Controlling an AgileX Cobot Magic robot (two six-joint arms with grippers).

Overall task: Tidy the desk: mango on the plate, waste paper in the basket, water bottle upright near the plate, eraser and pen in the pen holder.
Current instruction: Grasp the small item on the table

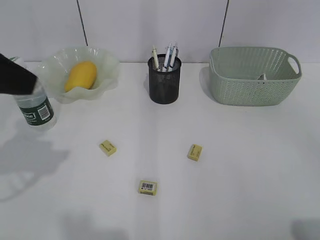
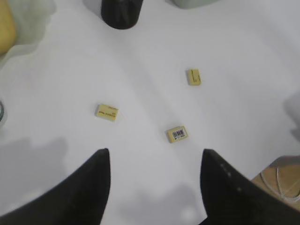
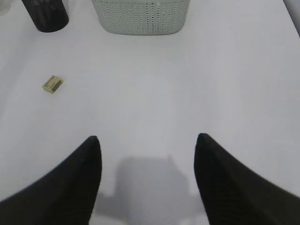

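Note:
The mango [image 1: 82,75] lies on the ruffled green plate [image 1: 107,65]. The water bottle [image 1: 36,107] stands upright just left of the plate, its top hidden behind my black left arm [image 1: 15,77]. Pens [image 1: 167,55] stand in the black mesh pen holder [image 1: 164,82]. Three yellow erasers [image 1: 108,147] [image 1: 195,152] [image 1: 148,187] lie on the desk [image 1: 225,165]. Inside the basket [image 1: 252,75] only a small white-grey bit of the waste paper [image 1: 262,77] shows. My left gripper [image 2: 154,152] hangs open and empty over the desk's far left. My right gripper [image 3: 146,138] is open over bare desk.
In the right wrist view an eraser [image 3: 52,84] lies far left, with the pen holder [image 3: 45,14] and basket [image 3: 140,16] at the top. The desk's edge, with brown floor and a cable [image 2: 281,180] beyond it, shows in the left wrist view's lower right corner.

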